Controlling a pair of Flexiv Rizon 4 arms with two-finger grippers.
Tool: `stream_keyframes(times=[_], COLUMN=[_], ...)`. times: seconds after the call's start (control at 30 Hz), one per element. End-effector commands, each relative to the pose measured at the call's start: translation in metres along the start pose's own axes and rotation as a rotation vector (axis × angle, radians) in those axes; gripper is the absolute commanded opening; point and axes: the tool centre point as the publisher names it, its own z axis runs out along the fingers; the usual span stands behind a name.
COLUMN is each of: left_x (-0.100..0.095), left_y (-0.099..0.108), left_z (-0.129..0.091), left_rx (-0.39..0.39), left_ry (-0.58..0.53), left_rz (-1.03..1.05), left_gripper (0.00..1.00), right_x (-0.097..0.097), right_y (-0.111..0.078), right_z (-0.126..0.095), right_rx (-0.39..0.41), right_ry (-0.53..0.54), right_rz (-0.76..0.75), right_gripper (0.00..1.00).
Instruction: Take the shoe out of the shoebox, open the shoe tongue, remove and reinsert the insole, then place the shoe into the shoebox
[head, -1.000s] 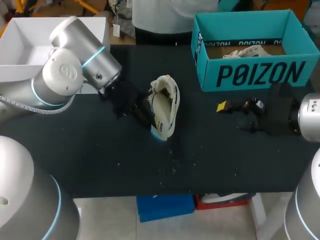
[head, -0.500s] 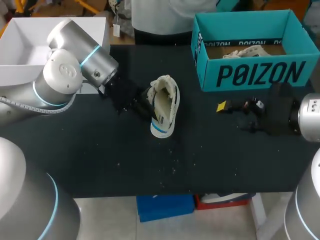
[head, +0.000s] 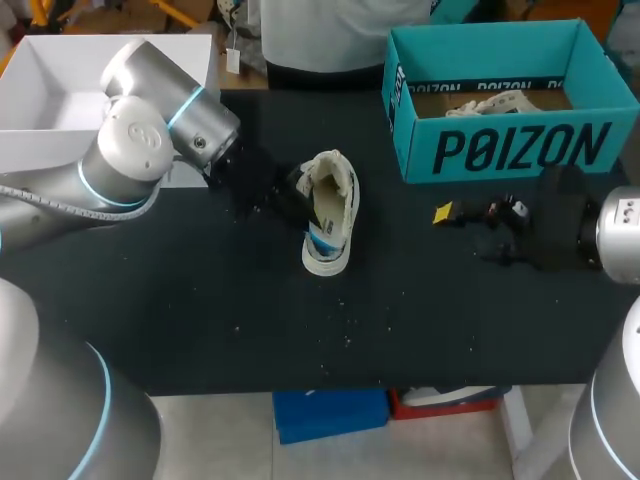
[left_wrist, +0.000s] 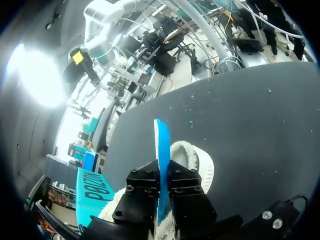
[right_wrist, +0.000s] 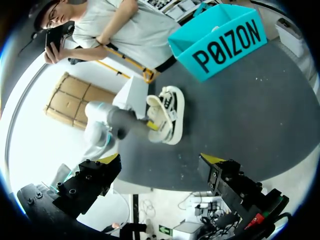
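My left gripper (left_wrist: 161, 184) clamps the blue insole (left_wrist: 161, 140) edge-on between its fingers, white sneaker (left_wrist: 202, 165) just beneath; my right gripper (right_wrist: 161, 167) gapes, released.

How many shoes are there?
2. One shoe lies on the table, with the left hand pinching its insole. The other shoe sits inside the blue box at the back. More could be hidden in there.

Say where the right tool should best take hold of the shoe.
Probably the toe end of the shoe, from the right arm's side. The toe points toward the far edge of the table, while the left tool, shut on the insole, crowds the opening from the other side. The right tool is open.
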Motion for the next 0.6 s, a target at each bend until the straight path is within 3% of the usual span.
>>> stream_keyframes(times=[0.03, 0.6], left_x=[0.001, 0.004], left_y=[0.009, 0.026], left_z=[0.003, 0.003], left_rx=[-0.005, -0.166], left_ry=[0.001, 0.073], left_rz=[0.001, 0.002], left_gripper=[0.00, 0.00], right_x=[0.000, 0.000], right_y=[0.000, 0.000], right_z=[-0.002, -0.002], right_rx=[0.002, 0.002], right_ry=[0.002, 0.002], right_rz=[0.000, 0.000], right_gripper=[1.00, 1.00])
